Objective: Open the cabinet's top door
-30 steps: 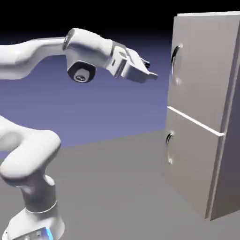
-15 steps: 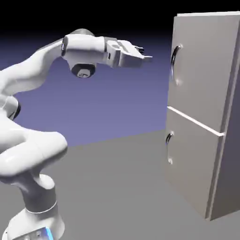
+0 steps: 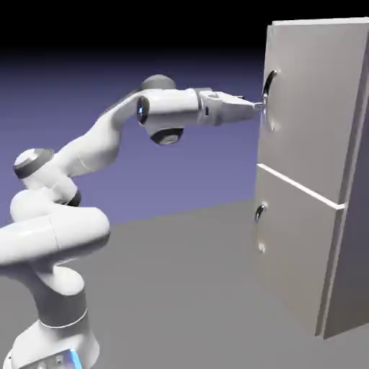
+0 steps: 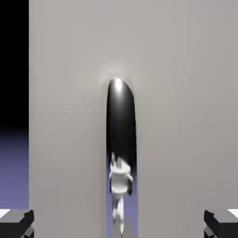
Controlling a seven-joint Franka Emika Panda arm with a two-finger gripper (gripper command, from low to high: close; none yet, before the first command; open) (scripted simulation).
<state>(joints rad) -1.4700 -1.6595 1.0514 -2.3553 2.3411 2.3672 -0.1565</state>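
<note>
Handle (image 4: 122, 125) of curved, glossy metal between open claw (image 4: 119, 224) tips

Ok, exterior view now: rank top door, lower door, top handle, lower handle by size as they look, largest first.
1. Top door
2. Lower door
3. Top handle
4. Lower handle

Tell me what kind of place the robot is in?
Probably a pretend computer room for robot practice, not a real kitchen. The backdrop is plain blue-violet, the floor is bare grey, and there's just a tall cabinet beside a white robot arm.
</note>
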